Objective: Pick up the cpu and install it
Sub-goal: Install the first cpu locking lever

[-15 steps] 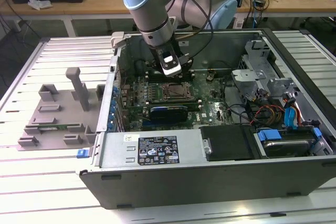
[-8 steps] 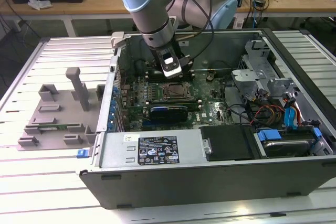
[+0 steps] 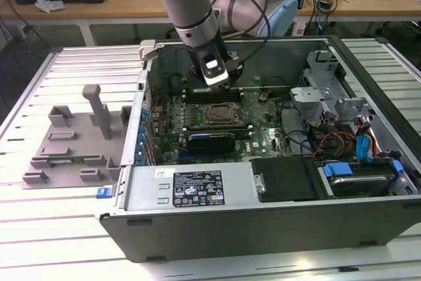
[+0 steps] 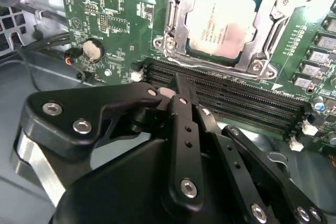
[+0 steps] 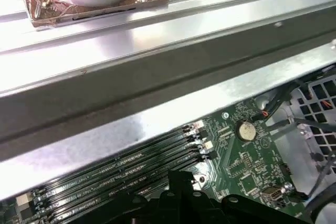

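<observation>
Cpu [image 4: 223, 20] sits in the motherboard socket [image 4: 269, 24], retaining frame closed. My claw [image 4: 181, 90] hangs above the memory slots [image 4: 236, 100], fingers together, holding nothing.

Cpu [image 4: 224, 20] in motherboard socket [image 4: 179, 30], memory slots [image 4: 231, 98] beside it, tool [image 4: 181, 90] above slots.
</observation>
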`<state>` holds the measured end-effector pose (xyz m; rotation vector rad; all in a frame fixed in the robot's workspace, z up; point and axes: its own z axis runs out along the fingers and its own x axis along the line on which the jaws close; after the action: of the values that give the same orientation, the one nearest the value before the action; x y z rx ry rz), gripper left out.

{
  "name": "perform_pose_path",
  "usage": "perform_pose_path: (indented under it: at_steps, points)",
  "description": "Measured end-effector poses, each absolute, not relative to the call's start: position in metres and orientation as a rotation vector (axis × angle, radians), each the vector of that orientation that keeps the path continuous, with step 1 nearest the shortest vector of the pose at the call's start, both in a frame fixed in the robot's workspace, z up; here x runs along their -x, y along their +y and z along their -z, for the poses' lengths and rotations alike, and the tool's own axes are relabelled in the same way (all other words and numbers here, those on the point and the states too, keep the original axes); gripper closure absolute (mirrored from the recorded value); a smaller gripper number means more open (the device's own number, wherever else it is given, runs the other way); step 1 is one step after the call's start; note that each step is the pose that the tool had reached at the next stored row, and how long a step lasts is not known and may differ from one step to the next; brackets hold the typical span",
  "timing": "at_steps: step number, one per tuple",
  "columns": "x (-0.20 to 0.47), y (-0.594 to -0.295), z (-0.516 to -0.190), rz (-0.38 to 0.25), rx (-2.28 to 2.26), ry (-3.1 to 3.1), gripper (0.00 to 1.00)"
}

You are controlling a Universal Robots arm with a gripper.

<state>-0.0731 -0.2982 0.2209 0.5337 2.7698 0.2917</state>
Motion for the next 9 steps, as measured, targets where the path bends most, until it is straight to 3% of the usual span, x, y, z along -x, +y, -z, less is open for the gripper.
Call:
perform_pose_path:
  at_steps: [9]
  points:
    - [0.068, -0.2982, -0.2204, -0.26, -0.56, 2.864, 0.89]
